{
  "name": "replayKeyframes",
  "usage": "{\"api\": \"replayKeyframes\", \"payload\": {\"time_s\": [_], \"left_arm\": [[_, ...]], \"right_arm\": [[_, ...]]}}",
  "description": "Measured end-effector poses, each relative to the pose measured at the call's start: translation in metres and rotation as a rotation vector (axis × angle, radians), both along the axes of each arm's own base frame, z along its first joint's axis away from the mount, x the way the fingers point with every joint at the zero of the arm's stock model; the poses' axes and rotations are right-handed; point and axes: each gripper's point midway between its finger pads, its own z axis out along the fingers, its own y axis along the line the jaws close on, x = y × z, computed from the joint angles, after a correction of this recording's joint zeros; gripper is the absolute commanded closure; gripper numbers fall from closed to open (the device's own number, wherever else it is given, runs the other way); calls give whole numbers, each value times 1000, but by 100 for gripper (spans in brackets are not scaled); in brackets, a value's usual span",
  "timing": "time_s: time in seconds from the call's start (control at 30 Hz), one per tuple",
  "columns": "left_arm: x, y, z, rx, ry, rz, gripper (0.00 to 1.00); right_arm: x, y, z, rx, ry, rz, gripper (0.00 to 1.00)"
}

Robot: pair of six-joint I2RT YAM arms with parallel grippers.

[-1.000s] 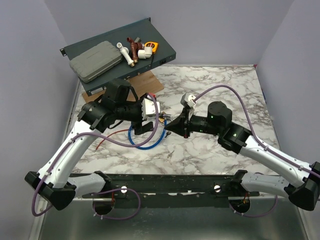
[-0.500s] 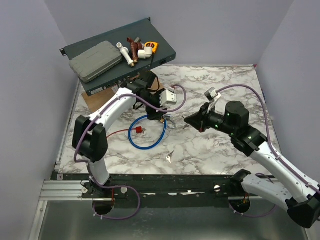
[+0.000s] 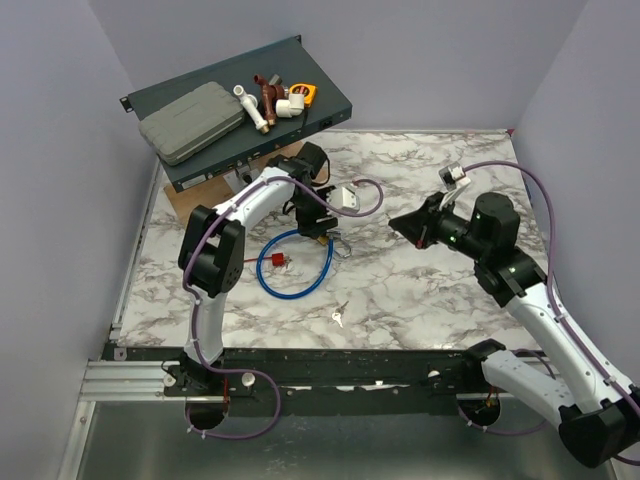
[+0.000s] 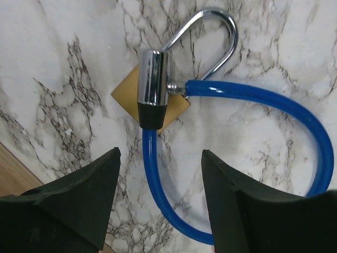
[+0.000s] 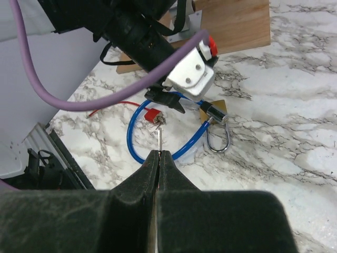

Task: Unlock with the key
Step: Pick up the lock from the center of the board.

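Since right gripper [image 5: 159, 153] is clamped on what looks like the key [image 5: 159, 139], left gripper [image 4: 160, 153], half open and empty above padlock [image 4: 126, 95], should grip brass body, clear of blue cable [image 4: 263, 95].

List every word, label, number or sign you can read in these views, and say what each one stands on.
No text can be read in any view.
brass padlock: the face that shows is bare, and the cable's chrome end covers much of it.
tape measure: any label is too small to read.
dark rack unit: pale marks on its front edge, too small to read.
grey case: no marking shows.
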Motion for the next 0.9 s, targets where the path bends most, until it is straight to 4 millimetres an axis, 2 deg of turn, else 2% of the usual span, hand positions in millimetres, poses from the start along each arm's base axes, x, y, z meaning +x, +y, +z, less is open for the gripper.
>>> {"api": "replayKeyframes", "payload": {"time_s": [0.23,0.37,0.43,0.53,0.6,0.67,0.77,0.9], "left_arm": [[1,22,-32,126,-5,3,42],[3,30,-49,176,-15,11,50],[3,33,-55,196,-22,13,58],[5,34,-61,218,-46,12,83],[6,34,-67,233,-70,11,94],[5,33,-67,235,-91,13,100],[5,33,-66,229,-115,21,100],[2,38,-50,202,-147,46,100]], "right_arm": [[9,-6,4,28,6,-21,99],[11,-8,7,47,12,-28,99],[13,-10,9,56,13,-35,99],[15,-13,15,72,10,-42,99],[15,-14,18,80,7,-43,99],[15,-14,22,87,2,-44,99],[15,-14,29,98,-6,-36,99],[12,-12,40,113,-18,-15,99]]}}
